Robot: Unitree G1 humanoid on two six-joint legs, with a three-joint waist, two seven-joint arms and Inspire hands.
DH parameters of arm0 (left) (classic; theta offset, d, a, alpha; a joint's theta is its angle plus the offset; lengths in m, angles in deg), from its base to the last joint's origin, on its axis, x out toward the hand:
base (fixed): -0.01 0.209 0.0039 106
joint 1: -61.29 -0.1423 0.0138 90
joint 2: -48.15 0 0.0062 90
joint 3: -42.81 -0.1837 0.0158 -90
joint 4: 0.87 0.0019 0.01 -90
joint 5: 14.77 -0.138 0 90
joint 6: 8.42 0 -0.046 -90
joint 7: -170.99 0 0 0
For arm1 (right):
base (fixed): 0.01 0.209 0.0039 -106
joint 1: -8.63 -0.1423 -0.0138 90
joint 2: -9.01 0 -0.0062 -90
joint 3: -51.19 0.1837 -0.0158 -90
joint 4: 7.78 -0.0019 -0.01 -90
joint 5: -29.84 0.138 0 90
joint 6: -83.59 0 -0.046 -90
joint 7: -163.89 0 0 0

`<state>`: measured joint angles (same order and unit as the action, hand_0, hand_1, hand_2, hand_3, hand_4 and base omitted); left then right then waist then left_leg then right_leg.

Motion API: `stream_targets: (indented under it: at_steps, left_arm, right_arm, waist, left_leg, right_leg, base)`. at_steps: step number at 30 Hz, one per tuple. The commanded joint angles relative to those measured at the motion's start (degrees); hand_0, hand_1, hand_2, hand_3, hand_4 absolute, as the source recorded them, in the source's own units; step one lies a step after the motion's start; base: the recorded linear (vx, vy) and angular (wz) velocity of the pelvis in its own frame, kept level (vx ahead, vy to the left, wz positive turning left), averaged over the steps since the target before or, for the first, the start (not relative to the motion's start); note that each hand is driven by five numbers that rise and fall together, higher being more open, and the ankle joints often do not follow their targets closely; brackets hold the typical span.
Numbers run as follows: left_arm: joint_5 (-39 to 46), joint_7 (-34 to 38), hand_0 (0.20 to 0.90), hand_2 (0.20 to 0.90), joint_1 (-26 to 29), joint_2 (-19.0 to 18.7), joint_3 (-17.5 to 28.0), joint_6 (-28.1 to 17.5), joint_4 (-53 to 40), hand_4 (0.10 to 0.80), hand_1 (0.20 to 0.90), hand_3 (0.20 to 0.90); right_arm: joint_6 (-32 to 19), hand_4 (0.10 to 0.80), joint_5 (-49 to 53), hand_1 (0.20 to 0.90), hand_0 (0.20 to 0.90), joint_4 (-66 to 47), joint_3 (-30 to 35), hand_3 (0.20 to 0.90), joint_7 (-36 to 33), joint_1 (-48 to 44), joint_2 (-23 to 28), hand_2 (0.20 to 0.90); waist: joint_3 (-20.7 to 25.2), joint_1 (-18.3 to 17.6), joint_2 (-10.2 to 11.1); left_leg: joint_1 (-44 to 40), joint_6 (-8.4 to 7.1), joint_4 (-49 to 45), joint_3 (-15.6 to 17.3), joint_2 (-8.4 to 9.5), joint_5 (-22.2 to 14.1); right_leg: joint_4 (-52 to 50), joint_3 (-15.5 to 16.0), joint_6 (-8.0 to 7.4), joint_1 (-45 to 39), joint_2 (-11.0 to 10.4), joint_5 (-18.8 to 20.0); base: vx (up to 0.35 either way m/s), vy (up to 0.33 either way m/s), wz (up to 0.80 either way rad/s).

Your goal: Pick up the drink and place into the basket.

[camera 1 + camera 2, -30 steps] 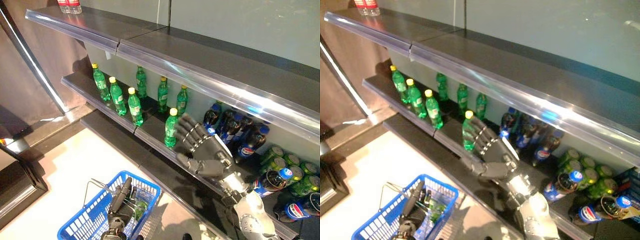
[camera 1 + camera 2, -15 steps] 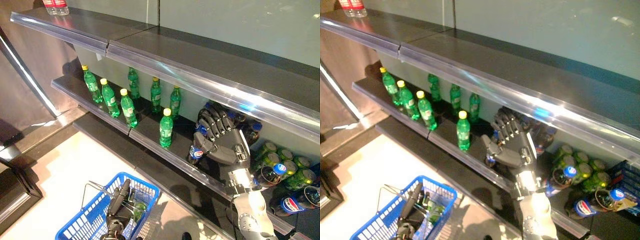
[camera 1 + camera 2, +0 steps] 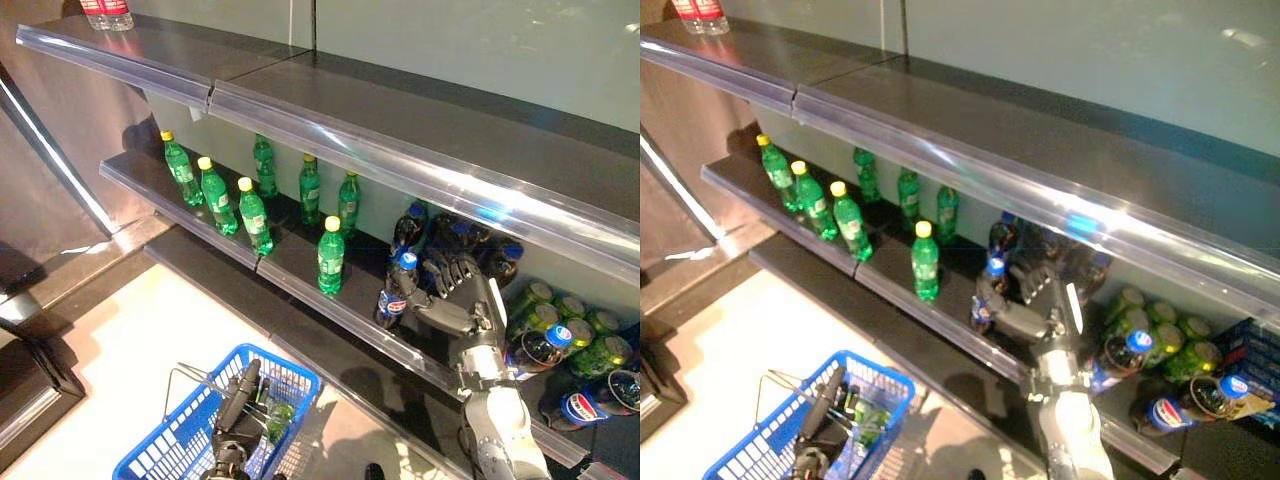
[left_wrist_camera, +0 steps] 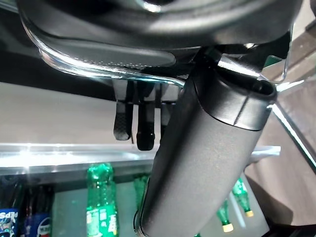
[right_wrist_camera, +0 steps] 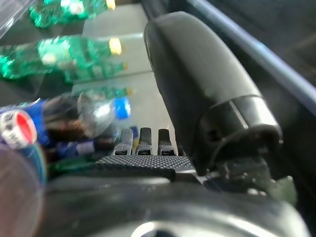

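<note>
The shelf (image 3: 300,285) runs slantwise across the eye views, a second shelf (image 3: 420,130) above it. Green bottles (image 3: 252,215) stand along the left stretch of the lower shelf, one (image 3: 330,257) alone near the front edge. Dark cola bottles (image 3: 470,245) crowd the middle, and cans (image 3: 565,320) with more bottles lie toward the right end.

Down by the floor sits the blue basket (image 3: 165,450). The left robot hand (image 3: 240,400) has its fingers curled round the wire handle (image 4: 123,74), so it grips the basket. A green bottle appears to lie inside already.

The right robot hand (image 3: 455,295) reaches in among the colas, fingers spread and relaxed, nothing yet gripped. The drink (image 3: 395,290), a dark cola with a blue cap, stands at the shelf's front edge, touching or just beside the thumb.

Judging by its look, this is a full plastic bottle: moderately heavy, fairly stiff while sealed, smooth and somewhat slippery. Its height makes it apt to tip if nudged near the cap. The best hold is likely round the middle at the label, thumb opposite the fingers, keeping it upright and clear of its neighbours behind.
</note>
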<state>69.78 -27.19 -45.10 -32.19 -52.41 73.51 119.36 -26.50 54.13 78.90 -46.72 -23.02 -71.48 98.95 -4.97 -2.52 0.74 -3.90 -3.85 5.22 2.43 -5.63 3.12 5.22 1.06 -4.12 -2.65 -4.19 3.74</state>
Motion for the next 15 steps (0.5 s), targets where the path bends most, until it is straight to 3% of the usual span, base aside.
stream_targets:
  at_steps: [1, 4, 15]
  left_arm:
    - [-2.16, -7.01, 0.3, 0.3, 5.02, -2.09, -0.89, -4.97, -12.78, 0.1, 0.3, 0.2]
    - [-1.86, -7.74, 0.3, 0.3, 5.15, -1.88, -1.55, -5.74, -12.27, 0.1, 0.3, 0.2]
    - [-1.35, -7.29, 0.3, 0.3, 6.06, -1.62, -4.51, -7.4, -13.27, 0.1, 0.3, 0.2]
  right_arm:
    - [-8.43, 0.8, -4.71, 0.9, 0.9, -4.51, 2.22, 0.9, -6.42, -3.19, 0.69, 0.9]
    - [-9.37, 0.8, -7.56, 0.9, 0.9, -3.9, 1.62, 0.9, -10.47, -3.84, 0.45, 0.9]
    - [-9.43, 0.8, -8.36, 0.9, 0.9, -1.13, -0.98, 0.9, -12.38, -6.31, 0.85, 0.9]
  waist:
    - [1.57, 1.16, -0.55]
    - [0.58, 1.27, -0.97]
    - [-2.76, 1.89, -1.92]
  left_leg:
    - [0.19, 4.14, -0.22, 2.16, 2.12, -1.54]
    - [0.57, 4.25, -0.22, 1.85, 2.27, -1.49]
    - [2.66, 4.3, -0.22, 0.6, 2.57, -0.65]
  right_leg:
    - [-0.22, 2.95, 0.36, -0.52, -1.35, 0.4]
    - [-0.22, 2.67, 0.32, -0.05, -1.48, 0.61]
    - [-0.32, 2.27, 0.45, 1.89, -1.78, 1.16]
  base:
    - [0.0, 0.0, 0.0]
    - [0.0, 0.0, 0.0]
    - [0.0, 0.0, 0.0]
